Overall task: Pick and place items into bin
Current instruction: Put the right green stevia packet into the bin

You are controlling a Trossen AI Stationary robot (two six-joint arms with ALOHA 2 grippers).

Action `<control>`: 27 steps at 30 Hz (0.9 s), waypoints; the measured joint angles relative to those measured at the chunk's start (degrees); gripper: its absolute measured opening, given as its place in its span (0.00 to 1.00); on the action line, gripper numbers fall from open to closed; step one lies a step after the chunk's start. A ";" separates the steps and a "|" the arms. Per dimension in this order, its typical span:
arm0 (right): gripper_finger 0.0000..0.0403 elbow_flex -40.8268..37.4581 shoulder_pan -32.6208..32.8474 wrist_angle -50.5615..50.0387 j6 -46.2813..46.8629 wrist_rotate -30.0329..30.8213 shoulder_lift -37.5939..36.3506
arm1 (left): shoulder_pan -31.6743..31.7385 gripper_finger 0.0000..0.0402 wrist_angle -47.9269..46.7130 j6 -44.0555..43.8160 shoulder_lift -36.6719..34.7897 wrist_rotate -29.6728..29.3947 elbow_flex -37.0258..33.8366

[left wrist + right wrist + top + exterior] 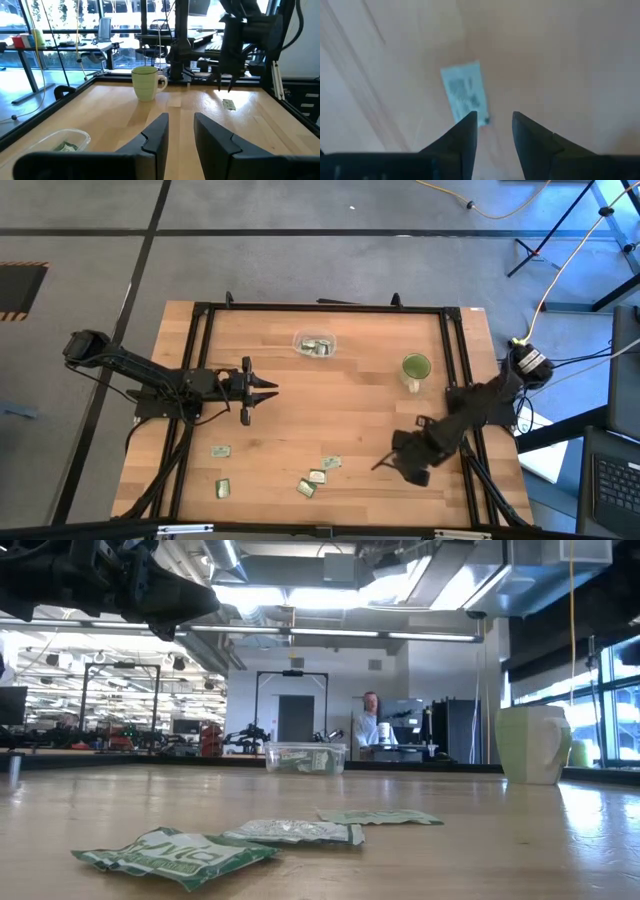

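Packet lies flat on the bench, blurred and partly cut off by my right end effector, open and empty above it; bin at far edge holds several packets; left end effector open, empty.

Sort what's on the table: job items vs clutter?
Job:
- loose packets at the near edge
- clear bin, some packets already inside
- right claw, open above one packet
- left claw, open, waiting mid-table

Clutter:
- green cup
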 joint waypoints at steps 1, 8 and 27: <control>0.31 -0.83 1.29 0.93 1.51 0.02 0.00 | 0.00 0.21 0.00 0.01 0.00 0.00 0.00; 0.31 -6.80 4.86 9.58 4.12 0.06 0.02 | 0.00 0.21 0.00 0.03 0.00 0.02 0.00; 0.06 -12.24 5.04 15.20 3.71 -0.50 -0.03 | 0.00 0.21 0.00 0.04 0.00 -0.04 0.00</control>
